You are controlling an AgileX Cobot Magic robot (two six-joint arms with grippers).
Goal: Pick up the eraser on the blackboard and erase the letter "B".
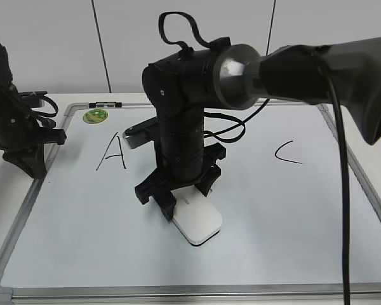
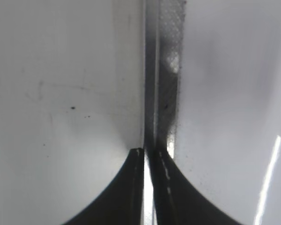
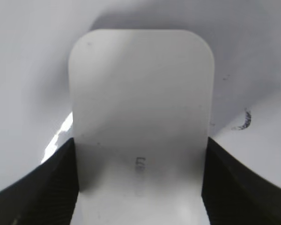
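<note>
The blackboard [image 1: 63,210] is a white board with a silver frame, lying flat on the table. A black "A" [image 1: 112,151] and a black "C" [image 1: 286,153] are on it. The letter "B" does not show; my right arm covers the board between them. My right gripper [image 1: 187,197] reaches to the board's middle and holds the white eraser [image 1: 200,222], which rests flat on the board. In the right wrist view the eraser [image 3: 140,84] sits between the jaws [image 3: 140,150], with a short black marker trace [image 3: 242,122] to its right. My left gripper [image 1: 30,165] is shut and empty.
A round green sticker [image 1: 95,115] sits at the board's far left corner. The left wrist view shows the shut jaws [image 2: 147,152] just above the board's grey frame edge [image 2: 166,93]. A black cable [image 1: 343,190] hangs from my right arm over the board's right side.
</note>
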